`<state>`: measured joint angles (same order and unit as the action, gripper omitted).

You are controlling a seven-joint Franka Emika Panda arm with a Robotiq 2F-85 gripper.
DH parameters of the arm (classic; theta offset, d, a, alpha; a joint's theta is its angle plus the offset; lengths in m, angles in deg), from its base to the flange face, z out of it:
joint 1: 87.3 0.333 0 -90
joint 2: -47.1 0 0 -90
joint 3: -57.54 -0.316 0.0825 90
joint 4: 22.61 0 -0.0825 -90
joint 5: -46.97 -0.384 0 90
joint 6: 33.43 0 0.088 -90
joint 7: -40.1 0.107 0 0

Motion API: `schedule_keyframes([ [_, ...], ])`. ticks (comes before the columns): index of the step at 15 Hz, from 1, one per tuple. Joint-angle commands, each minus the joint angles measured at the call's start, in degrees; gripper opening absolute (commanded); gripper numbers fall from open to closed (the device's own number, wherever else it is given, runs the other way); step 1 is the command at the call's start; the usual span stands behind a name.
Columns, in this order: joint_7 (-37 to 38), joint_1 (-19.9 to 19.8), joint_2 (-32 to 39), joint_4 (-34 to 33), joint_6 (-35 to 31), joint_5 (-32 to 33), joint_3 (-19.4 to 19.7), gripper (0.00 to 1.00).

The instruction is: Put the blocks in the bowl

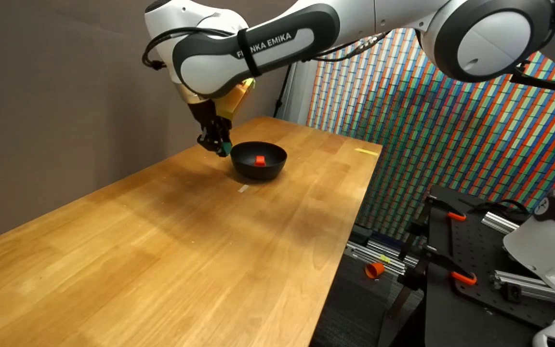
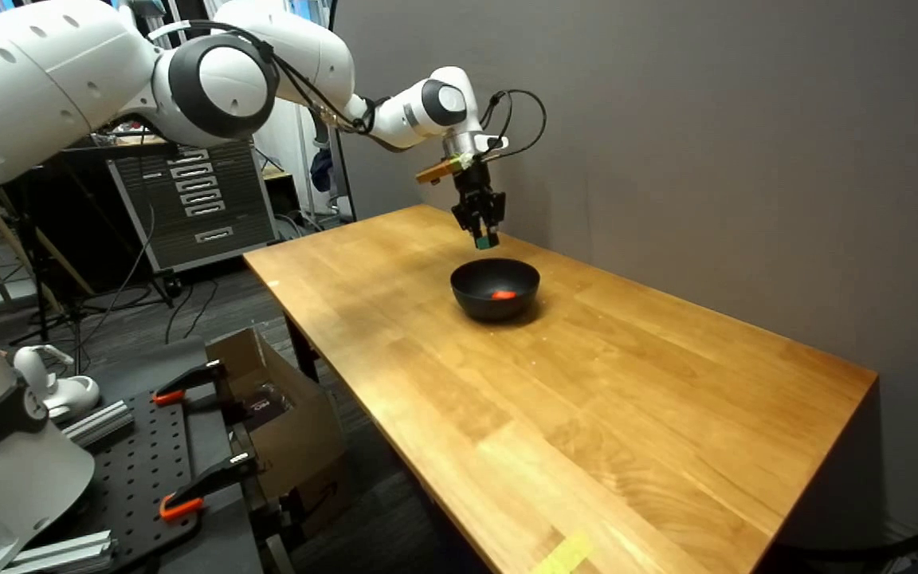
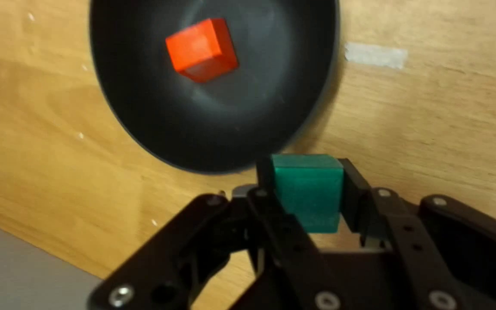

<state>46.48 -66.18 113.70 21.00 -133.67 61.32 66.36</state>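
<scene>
The gripper (image 3: 308,183) holds the green block (image 3: 309,198) clamped clear of the table (image 3: 437,125), just beside the rim of the bowl (image 3: 196,133), in which the red-orange block (image 3: 199,49) rests; one placement thus appears complete, and only transfer and release of the green block remain.

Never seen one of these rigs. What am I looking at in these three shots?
It's a single white robot arm reaching over a wooden table, ending in a black two-fingered gripper. Two pictures come from cameras outside the robot, viewing the scene from different places; the close-up comes from a camera on its wrist, looking down past the gripper. On the table sits a round black bowl with a red-orange block inside, and beside it a pale strip, probably tape. The gripper pinches a green block, which appears lifted off the table, near the bowl's rim.
</scene>
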Motion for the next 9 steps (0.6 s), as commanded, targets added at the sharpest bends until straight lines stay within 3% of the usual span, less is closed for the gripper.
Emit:
schedule_keyframes([
  [1, 4.3, -2.3, -6.2, 6.2, 4.3, -2.4, 0.2, 0.13],
  [2, 4.9, -3.1, -7.0, 7.1, 4.5, -2.8, 0.0, 0.43],
  [3, 5.5, -3.5, -8.0, 8.2, 4.4, -3.0, 0.2, 0.64],
  [7, 5.9, -4.8, -13.6, 15.5, 3.0, -4.2, -0.7, 0.93],
  [9, 5.4, -5.0, -18.2, 21.7, 2.2, -6.1, -1.6, 1.00],
])
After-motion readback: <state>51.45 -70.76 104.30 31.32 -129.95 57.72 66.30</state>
